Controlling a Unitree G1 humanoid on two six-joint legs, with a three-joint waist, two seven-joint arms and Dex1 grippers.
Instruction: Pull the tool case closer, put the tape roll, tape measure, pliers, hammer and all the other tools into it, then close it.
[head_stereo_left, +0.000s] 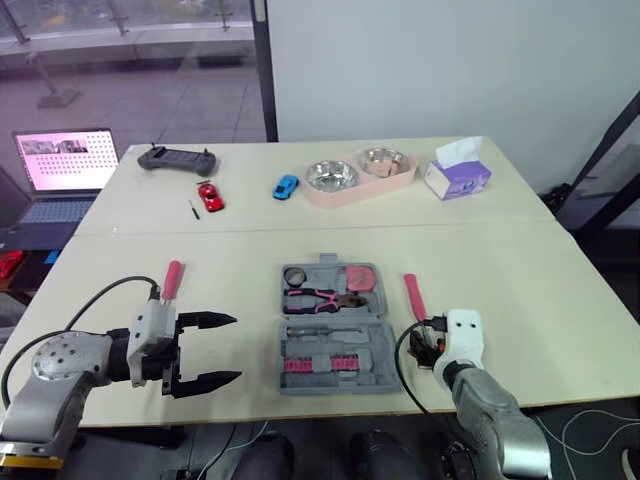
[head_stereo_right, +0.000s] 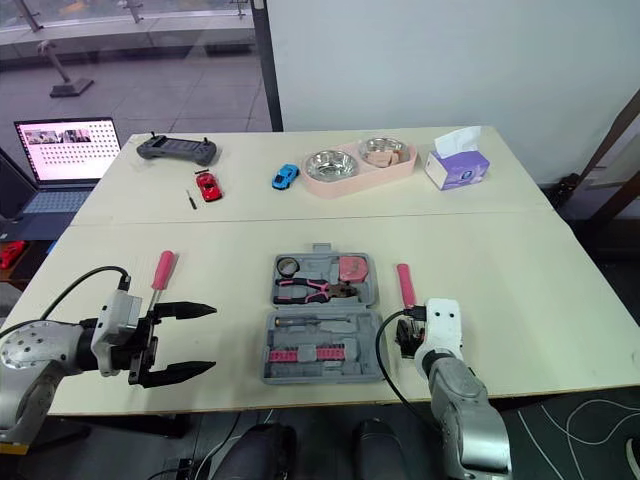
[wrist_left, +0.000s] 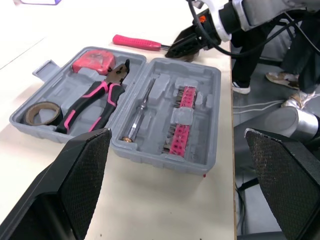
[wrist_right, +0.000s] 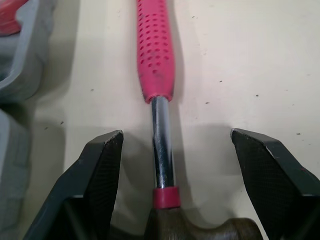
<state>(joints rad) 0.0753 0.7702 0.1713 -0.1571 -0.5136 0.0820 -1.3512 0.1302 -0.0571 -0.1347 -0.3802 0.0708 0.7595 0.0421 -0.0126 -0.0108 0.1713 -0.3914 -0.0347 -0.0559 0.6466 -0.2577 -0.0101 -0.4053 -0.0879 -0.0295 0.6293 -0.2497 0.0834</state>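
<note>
The grey tool case (head_stereo_left: 330, 345) lies open at the table's front middle. Its far half holds the tape roll (head_stereo_left: 296, 275), the red tape measure (head_stereo_left: 360, 278) and the pink-handled pliers (head_stereo_left: 320, 298). A screwdriver (wrist_left: 141, 111) and a row of pink bits (wrist_left: 181, 120) sit in the near half. Right of the case lies the pink-handled hammer (head_stereo_left: 411, 293). My right gripper (wrist_right: 175, 135) is open, one finger on each side of the hammer's steel shaft (wrist_right: 162, 150) near the head. My left gripper (head_stereo_left: 237, 348) is open and holds nothing, left of the case. A pink-handled tool (head_stereo_left: 172, 279) lies beyond it.
On the far half of the table are a black controller (head_stereo_left: 177, 158), a red toy car (head_stereo_left: 210, 195), a blue toy car (head_stereo_left: 286, 186), a pink double bowl (head_stereo_left: 357, 177) and a tissue box (head_stereo_left: 457, 176). A laptop (head_stereo_left: 62, 170) stands off the table's left. The table's front edge runs just on the near side of both grippers.
</note>
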